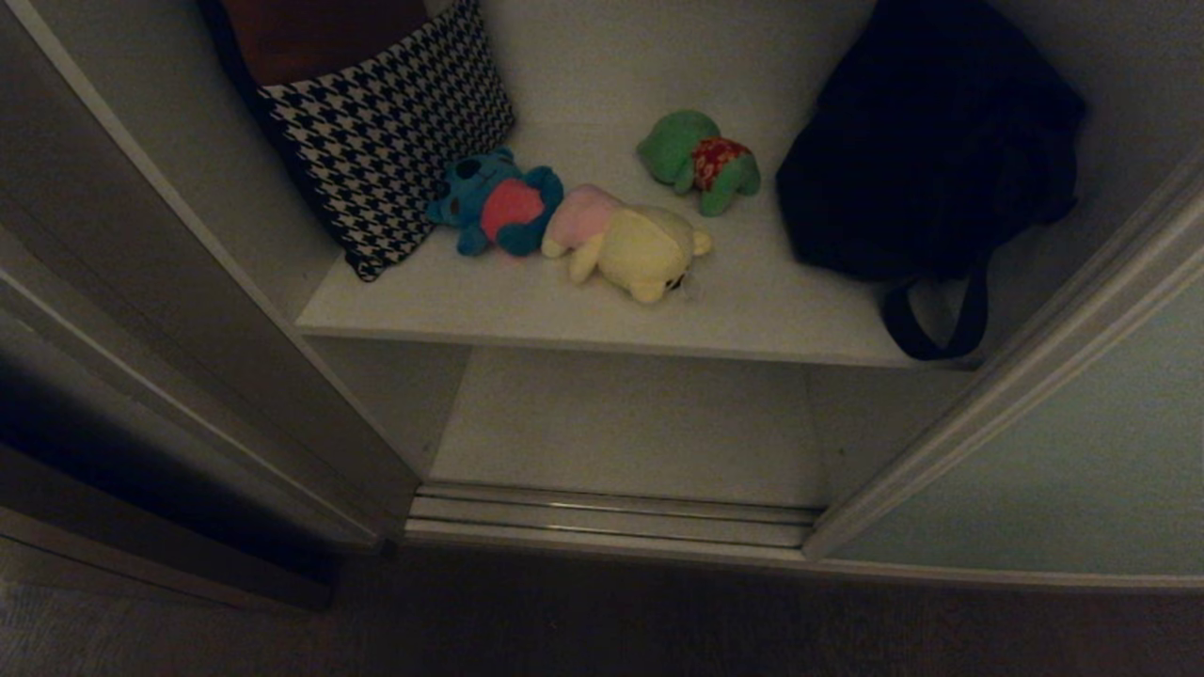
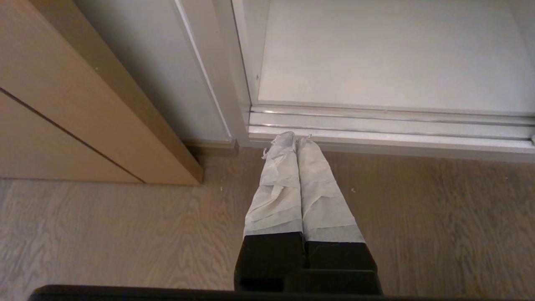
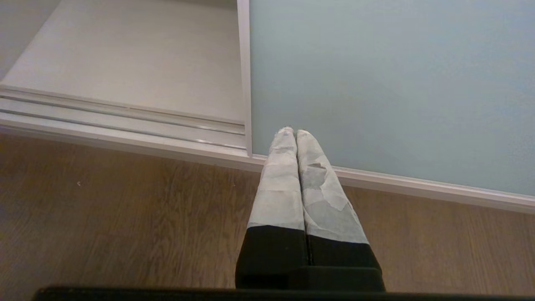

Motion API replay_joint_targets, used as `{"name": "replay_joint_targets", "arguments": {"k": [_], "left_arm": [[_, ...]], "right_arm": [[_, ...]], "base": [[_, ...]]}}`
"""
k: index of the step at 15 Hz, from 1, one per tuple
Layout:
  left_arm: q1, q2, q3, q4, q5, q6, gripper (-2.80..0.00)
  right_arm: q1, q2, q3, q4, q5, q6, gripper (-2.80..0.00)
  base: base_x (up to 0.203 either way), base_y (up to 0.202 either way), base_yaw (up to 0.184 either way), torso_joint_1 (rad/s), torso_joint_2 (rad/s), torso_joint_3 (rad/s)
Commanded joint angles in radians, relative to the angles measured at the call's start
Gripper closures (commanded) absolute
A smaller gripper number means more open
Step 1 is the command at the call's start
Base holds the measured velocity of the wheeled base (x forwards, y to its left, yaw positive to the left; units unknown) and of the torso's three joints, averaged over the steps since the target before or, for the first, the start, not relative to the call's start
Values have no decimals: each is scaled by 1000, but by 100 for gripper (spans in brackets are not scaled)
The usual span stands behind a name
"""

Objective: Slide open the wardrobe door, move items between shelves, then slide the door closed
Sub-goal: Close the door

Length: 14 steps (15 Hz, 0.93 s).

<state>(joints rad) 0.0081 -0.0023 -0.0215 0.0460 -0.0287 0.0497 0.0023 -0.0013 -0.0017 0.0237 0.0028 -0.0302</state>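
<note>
Wardrobe as I see it from the head camera: sliding wardrobe door [image 1: 1063, 451] drawn to the right, opening clear; upper shelf [image 1: 752, 301] carrying blue toy [image 1: 494, 202], cream-yellow toy [image 1: 630, 244] touching it, green toy [image 1: 701, 160] apart behind; black bag [image 1: 931, 141] at right; lower shelf [image 1: 621, 423] bare. Left gripper [image 2: 296, 136] and right gripper [image 3: 291, 131] each pressed closed, holding nothing, low above the floor [image 2: 104, 234].
</note>
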Motion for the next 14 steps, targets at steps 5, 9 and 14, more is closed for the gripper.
{"name": "replay_joint_targets", "arguments": {"k": [5, 9, 14], "left_arm": [[0, 5, 0, 0, -3, 6, 0], [0, 5, 0, 0, -3, 10, 0], [0, 5, 0, 0, -2, 2, 0]], "right_arm": [[1, -1, 0, -1, 0, 0, 0], [1, 0, 0, -1, 0, 0, 0], [1, 0, 0, -1, 0, 0, 0]], "base": [[0, 0, 0, 0, 0, 0], [0, 0, 0, 0, 0, 0], [0, 0, 0, 0, 0, 0]]}}
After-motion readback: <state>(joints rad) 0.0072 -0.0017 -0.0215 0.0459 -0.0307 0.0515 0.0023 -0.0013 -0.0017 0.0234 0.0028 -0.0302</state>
